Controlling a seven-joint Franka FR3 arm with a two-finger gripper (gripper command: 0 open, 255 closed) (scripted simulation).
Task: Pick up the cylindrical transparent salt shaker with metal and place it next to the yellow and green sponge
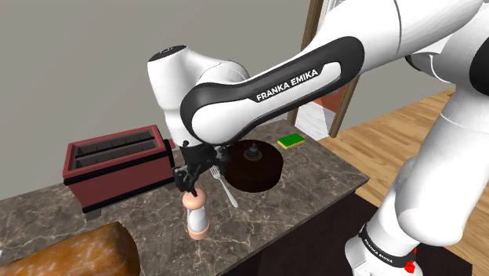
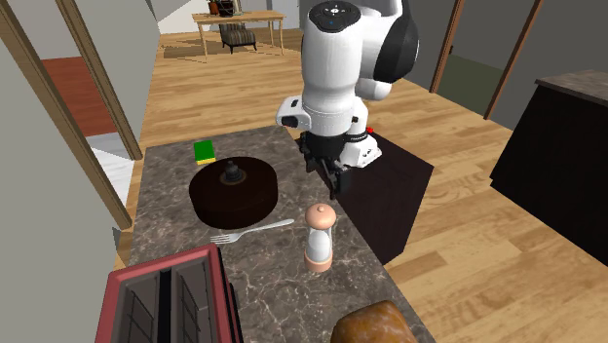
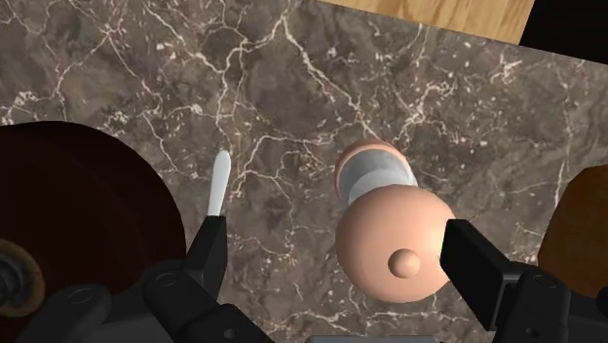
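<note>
My tool [image 3: 336, 244] is nearest, its fingers spread wide and gripping nothing. The shaker [image 3: 390, 229] stands upright under it, its round pinkish cap in the gap but closer to one finger than the other.

I judge I am at the approach, with the pick not yet made. Next I should centre over the cap, sink until the fingers flank the clear body, then close. After that comes the carry to the sponge [image 1: 292, 141], which lies well apart at the far right of the table [image 1: 329, 176].

Counting from the shoulder view's left:
- one brown loaf [image 1: 78, 255], near
- one red toaster [image 1: 117, 161]
- one shaker
- one fork [image 1: 223, 184], just beside the shaker
- one dark lidded pot [image 1: 255, 166]
- one sponge
</note>
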